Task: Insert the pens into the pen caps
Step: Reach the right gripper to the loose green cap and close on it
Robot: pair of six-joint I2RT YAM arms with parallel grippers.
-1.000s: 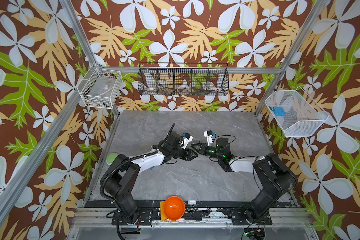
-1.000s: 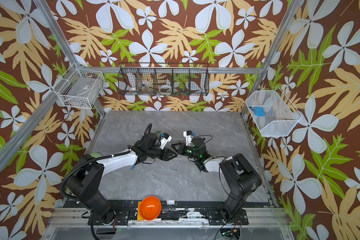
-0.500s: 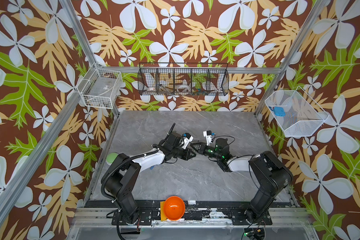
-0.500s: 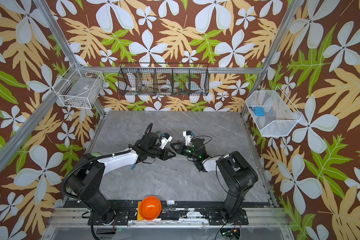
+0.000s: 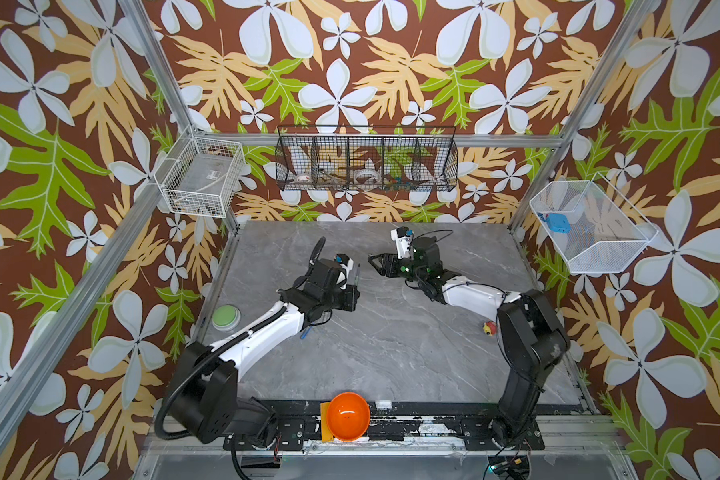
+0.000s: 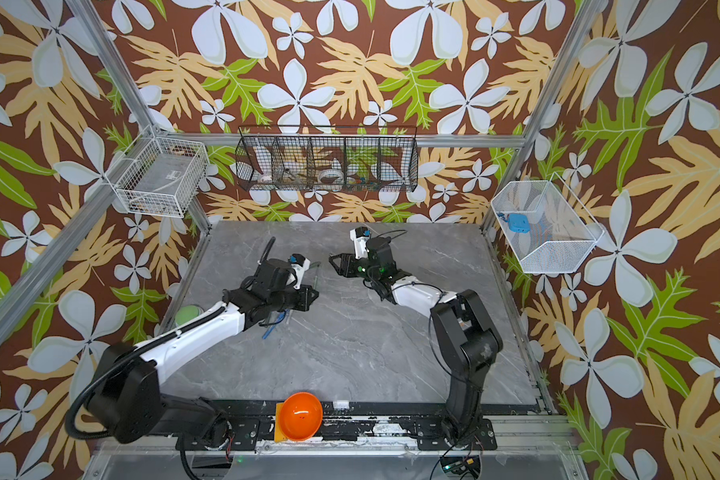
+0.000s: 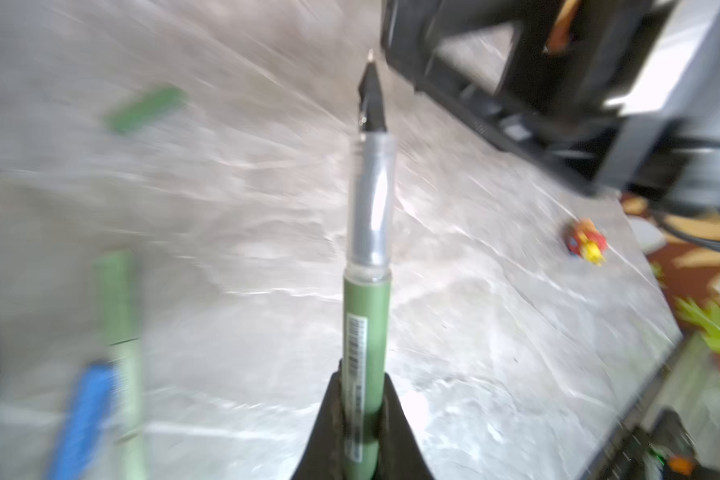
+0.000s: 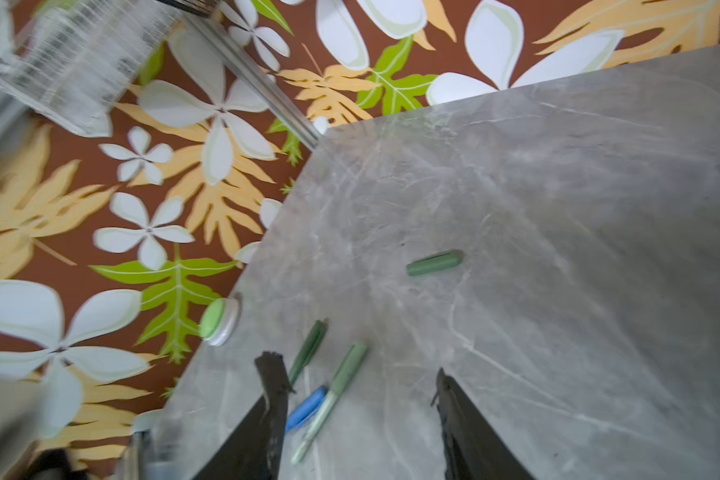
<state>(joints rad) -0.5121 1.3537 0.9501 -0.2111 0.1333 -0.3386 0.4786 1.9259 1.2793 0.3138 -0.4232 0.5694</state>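
Note:
My left gripper (image 7: 360, 376) is shut on the barrel of a dark green pen (image 7: 366, 307), whose clear section and black tip point away from the wrist. In both top views that pen (image 5: 356, 275) (image 6: 314, 272) sticks out of the left gripper (image 5: 352, 296) near the table's middle. My right gripper (image 8: 358, 386) (image 5: 375, 264) is open and empty, a short gap to the right. On the table lie a dark green cap (image 8: 433, 263) (image 7: 144, 109), another dark green pen (image 8: 308, 351), a pale green pen (image 8: 333, 395) (image 7: 119, 316) and a blue pen (image 8: 306, 409) (image 5: 305, 332).
A green push button (image 5: 226, 317) sits at the left table edge and a small red-yellow toy (image 5: 490, 328) lies by the right arm. An orange bowl (image 5: 347, 415) stands at the front rail. Wire baskets (image 5: 366, 164) hang on the walls.
The two grippers were nearly touching at the centre. Now the right gripper has opened and moved toward the back of the table, and the left gripper has shut on the dark green pen.

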